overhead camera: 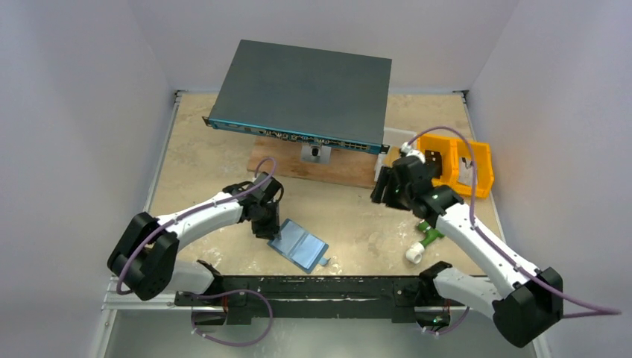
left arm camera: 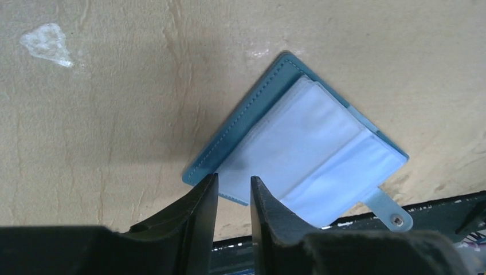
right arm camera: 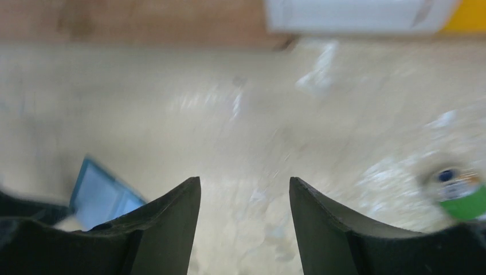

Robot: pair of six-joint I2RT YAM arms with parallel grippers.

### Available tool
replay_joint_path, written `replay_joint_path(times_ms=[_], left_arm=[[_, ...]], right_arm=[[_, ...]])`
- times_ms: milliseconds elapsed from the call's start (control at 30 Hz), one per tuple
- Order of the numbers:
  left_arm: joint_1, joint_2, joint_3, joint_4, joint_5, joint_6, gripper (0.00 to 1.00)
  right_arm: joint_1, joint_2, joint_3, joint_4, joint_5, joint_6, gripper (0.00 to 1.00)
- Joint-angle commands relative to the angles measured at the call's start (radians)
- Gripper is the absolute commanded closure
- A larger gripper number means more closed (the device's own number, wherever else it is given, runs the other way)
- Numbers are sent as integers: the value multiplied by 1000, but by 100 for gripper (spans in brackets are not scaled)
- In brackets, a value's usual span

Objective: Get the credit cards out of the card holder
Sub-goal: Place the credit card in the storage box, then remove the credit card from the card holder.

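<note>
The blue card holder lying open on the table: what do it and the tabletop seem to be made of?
The card holder has a matte blue cover that looks like leather or imitation leather, going by the stitched edge. Its inner sleeves look like soft, cloudy, translucent plastic. The tabletop looks like beige veined stone or a printed laminate; I cannot tell which.

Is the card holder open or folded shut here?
Open. The card holder lies spread flat on the table, its pale inner sleeves facing up either side of a fold, snap tab unfastened.
</note>
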Motion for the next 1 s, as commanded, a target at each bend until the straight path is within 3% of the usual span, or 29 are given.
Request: replay_joint_path(times_ms=[0,100,333,633,967], left_arm=[[5,51,-21,97,-15,-33,75],[4,53,-37,114,-12,-35,78],[-40,51,-62,118,15,-86,83],[-194,55,-100,174,42,-342,96],[-273,6,-109,283,130,-393,95]], right_arm=[[217,-24,-113,122,-109,179,43],[321,-17,-173,184,-123,240,43],[404,35,-214,289,-163,281,43],[492,119,-195,332,-168,286,44],[626,251,-125,328,-112,319,45]])
